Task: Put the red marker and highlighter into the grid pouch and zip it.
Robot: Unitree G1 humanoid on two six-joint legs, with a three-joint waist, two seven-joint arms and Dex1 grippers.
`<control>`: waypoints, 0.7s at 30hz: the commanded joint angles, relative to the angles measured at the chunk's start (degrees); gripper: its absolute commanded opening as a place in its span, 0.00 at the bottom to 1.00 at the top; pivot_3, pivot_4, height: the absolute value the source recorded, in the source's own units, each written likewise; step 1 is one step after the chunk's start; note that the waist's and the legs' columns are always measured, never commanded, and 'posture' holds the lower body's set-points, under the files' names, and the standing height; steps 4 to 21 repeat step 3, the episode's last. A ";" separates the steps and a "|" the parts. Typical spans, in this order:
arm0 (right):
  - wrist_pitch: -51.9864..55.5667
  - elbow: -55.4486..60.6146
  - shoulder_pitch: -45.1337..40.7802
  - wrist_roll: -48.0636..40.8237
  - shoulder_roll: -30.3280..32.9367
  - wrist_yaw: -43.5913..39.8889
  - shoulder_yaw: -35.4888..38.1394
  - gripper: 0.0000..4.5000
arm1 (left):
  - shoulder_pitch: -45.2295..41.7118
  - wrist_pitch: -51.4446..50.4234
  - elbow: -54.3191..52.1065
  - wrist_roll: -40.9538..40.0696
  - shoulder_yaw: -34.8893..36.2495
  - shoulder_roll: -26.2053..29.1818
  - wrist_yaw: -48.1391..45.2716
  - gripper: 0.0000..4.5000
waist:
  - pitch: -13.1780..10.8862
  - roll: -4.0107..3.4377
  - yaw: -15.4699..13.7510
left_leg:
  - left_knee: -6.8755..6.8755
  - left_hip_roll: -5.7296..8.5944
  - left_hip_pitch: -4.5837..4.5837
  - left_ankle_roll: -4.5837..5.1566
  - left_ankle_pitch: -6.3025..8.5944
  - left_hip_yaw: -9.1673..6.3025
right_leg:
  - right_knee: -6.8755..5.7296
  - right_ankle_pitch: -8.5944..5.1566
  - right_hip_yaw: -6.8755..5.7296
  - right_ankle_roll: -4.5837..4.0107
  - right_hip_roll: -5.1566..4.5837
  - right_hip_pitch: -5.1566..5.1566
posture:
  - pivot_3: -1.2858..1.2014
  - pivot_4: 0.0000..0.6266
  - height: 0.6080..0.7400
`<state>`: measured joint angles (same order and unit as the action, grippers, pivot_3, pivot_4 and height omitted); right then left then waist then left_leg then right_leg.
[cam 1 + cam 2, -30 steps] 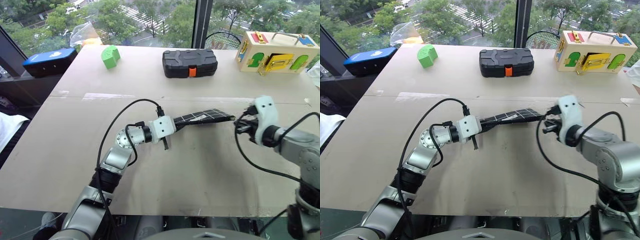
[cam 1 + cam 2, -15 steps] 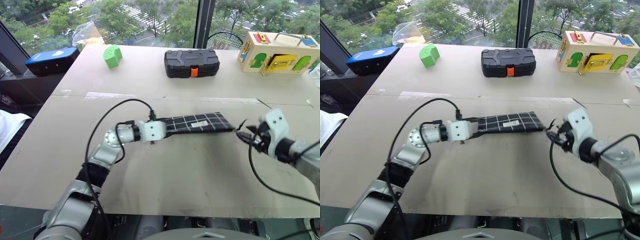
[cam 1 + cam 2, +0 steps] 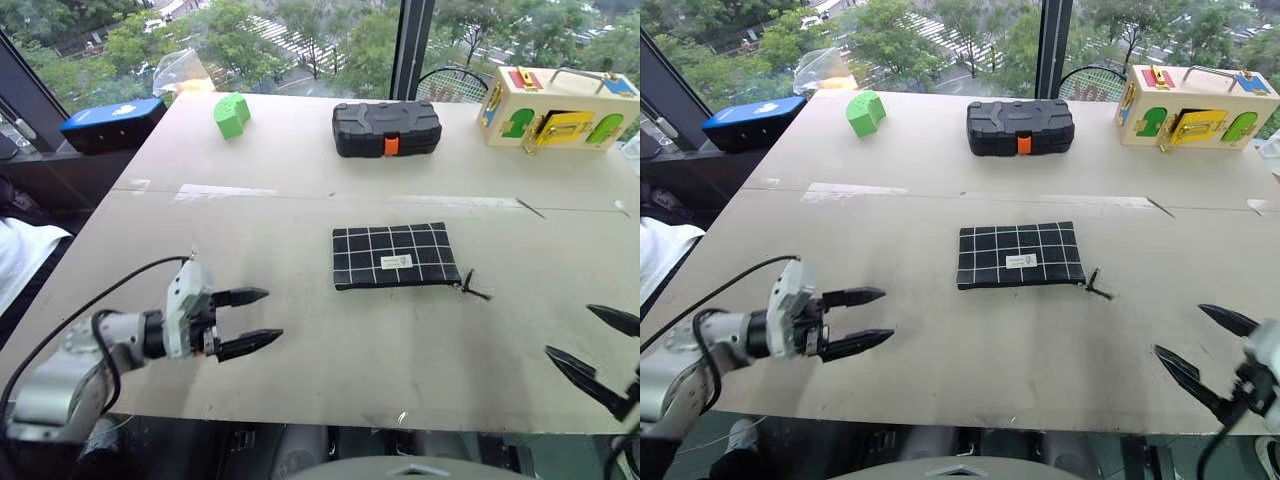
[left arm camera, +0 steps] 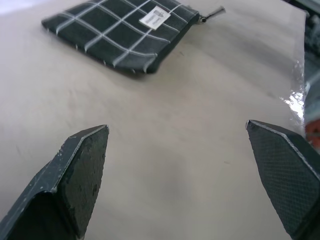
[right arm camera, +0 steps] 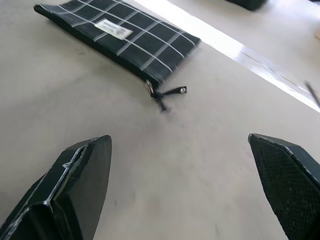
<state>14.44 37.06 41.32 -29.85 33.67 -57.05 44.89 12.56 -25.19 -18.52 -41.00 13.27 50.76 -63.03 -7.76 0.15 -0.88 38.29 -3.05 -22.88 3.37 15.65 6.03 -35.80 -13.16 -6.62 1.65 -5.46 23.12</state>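
Grid pouch (image 3: 396,255) flat mid surface (image 3: 300,210), zipper cord (image 3: 472,288) at its right end, label up. Left gripper (image 3: 248,320) near front-left edge, jaws spread, empty, well apart from pouch. Right gripper (image 3: 600,355) front-right, jaws spread, empty. Head views add far row: green block (image 3: 231,113), black case (image 3: 386,127), wooden box (image 3: 558,105), blue box (image 3: 112,122). Right wrist view shows cord close up (image 5: 167,94).

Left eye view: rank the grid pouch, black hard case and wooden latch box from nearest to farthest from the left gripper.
From the left gripper, open at the near left:
1. Grid pouch, mid-table, lying flat.
2. Black hard case, far edge, centre.
3. Wooden latch box, far right corner.
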 commanded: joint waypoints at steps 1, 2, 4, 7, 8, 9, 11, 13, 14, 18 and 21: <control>-3.40 0.14 1.19 -1.83 -0.20 -1.71 3.79 0.99 | 3.80 -0.85 -6.43 -1.64 4.15 -1.82 3.00 0.99 | -0.04 -0.07 0.04 | -0.01 0.00 0.00 0.00 0.00 0.00 | 0.00 0.00 0.00 0.00 0.00 0.01 | 0.52 0.24 1.00; -4.09 -0.37 1.55 -1.60 -0.24 -2.04 4.06 0.99 | 4.83 -1.16 -7.22 -2.22 4.58 -2.54 3.28 0.99 | -0.04 -0.08 0.05 | -0.01 0.00 0.01 0.00 0.00 0.00 | 0.00 0.00 0.00 -0.01 0.00 0.01 | 0.52 0.24 1.00; -4.70 -0.90 1.78 -1.40 -0.24 -2.30 4.15 0.99 | 5.58 -1.12 -7.89 -1.99 4.71 -3.02 3.72 0.99 | -0.04 -0.08 0.05 | -0.05 0.00 0.02 0.00 0.00 0.00 | 0.00 0.00 0.00 -0.01 0.00 0.01 | 0.52 0.24 1.00; -4.70 -0.90 1.78 -1.40 -0.24 -2.30 4.15 0.99 | 5.58 -1.12 -7.89 -1.99 4.71 -3.02 3.72 0.99 | -0.04 -0.08 0.05 | -0.05 0.00 0.02 0.00 0.00 0.00 | 0.00 0.00 0.00 -0.01 0.00 0.01 | 0.52 0.24 1.00; -4.70 -0.90 1.78 -1.40 -0.24 -2.30 4.15 0.99 | 5.58 -1.12 -7.89 -1.99 4.71 -3.02 3.72 0.99 | -0.04 -0.08 0.05 | -0.05 0.00 0.02 0.00 0.00 0.00 | 0.00 0.00 0.00 -0.01 0.00 0.01 | 0.52 0.24 1.00; -4.70 -0.90 1.78 -1.40 -0.24 -2.30 4.15 0.99 | 5.58 -1.12 -7.89 -1.99 4.71 -3.02 3.72 0.99 | -0.04 -0.08 0.05 | -0.05 0.00 0.02 0.00 0.00 0.00 | 0.00 0.00 0.00 -0.01 0.00 0.01 | 0.52 0.24 1.00; -4.70 -0.90 1.78 -1.40 -0.24 -2.30 4.15 0.99 | 5.58 -1.12 -7.89 -1.99 4.71 -3.02 3.72 0.99 | -0.04 -0.08 0.05 | -0.05 0.00 0.02 0.00 0.00 0.00 | 0.00 0.00 0.00 -0.01 0.00 0.01 | 0.52 0.24 1.00; -4.70 -0.90 1.78 -1.40 -0.24 -2.30 4.15 0.99 | 5.58 -1.12 -7.89 -1.99 4.71 -3.02 3.72 0.99 | -0.04 -0.08 0.05 | -0.05 0.00 0.02 0.00 0.00 0.00 | 0.00 0.00 0.00 -0.01 0.00 0.01 | 0.52 0.24 1.00; -4.70 -0.90 1.78 -1.40 -0.24 -2.30 4.15 0.99 | 5.58 -1.12 -7.89 -1.99 4.71 -3.02 3.72 0.99 | -0.04 -0.08 0.05 | -0.05 0.00 0.02 0.00 0.00 0.00 | 0.00 0.00 0.00 -0.01 0.00 0.01 | 0.52 0.24 1.00; -4.70 -0.90 1.78 -1.40 -0.24 -2.30 4.15 0.99 | 5.58 -1.12 -7.89 -1.99 4.71 -3.02 3.72 0.99 | -0.04 -0.08 0.05 | -0.05 0.00 0.02 0.00 0.00 0.00 | 0.00 0.00 0.00 -0.01 0.00 0.01 | 0.52 0.24 1.00; -4.70 -0.90 1.78 -1.40 -0.24 -2.30 4.15 0.99 | 5.58 -1.12 -7.89 -1.99 4.71 -3.02 3.72 0.99 | -0.04 -0.08 0.05 | -0.05 0.00 0.02 0.00 0.00 0.00 | 0.00 0.00 0.00 -0.01 0.00 0.01 | 0.52 0.24 1.00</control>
